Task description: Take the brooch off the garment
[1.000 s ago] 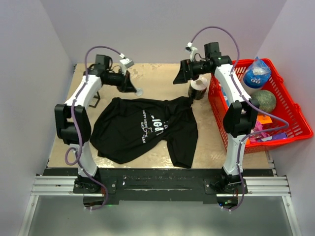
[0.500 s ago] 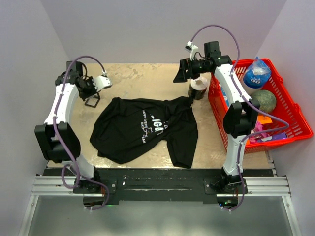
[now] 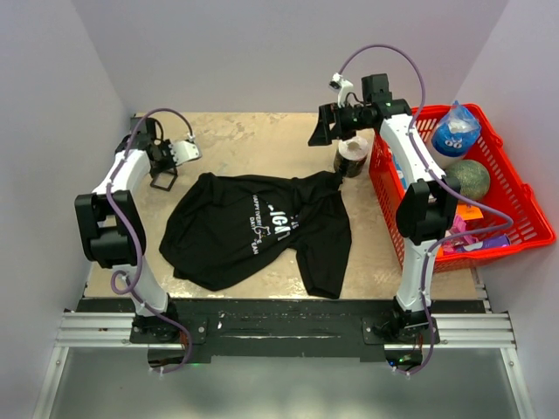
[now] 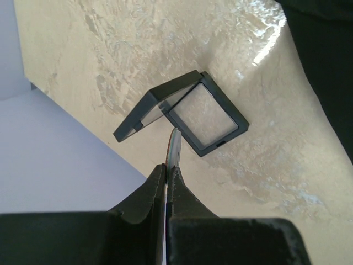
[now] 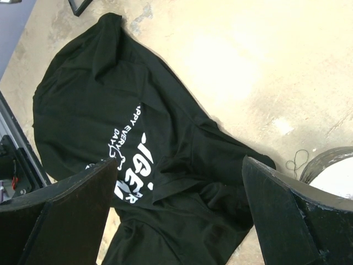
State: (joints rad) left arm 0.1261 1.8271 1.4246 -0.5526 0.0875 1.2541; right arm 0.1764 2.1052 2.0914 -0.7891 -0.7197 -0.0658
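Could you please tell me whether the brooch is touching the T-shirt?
Apart. The left wrist view shows bare table between the brooch and the T-shirt.

A lab test cell (plain grey walls (image 3: 262, 52)) with aluminium-railed table (image 3: 262, 135).

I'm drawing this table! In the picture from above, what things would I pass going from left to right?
brooch → garment → dark roll → red basket

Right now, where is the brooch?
In the left wrist view the brooch is above the table, far left, beside the garment but off it, held in the shut jaws of the left gripper.
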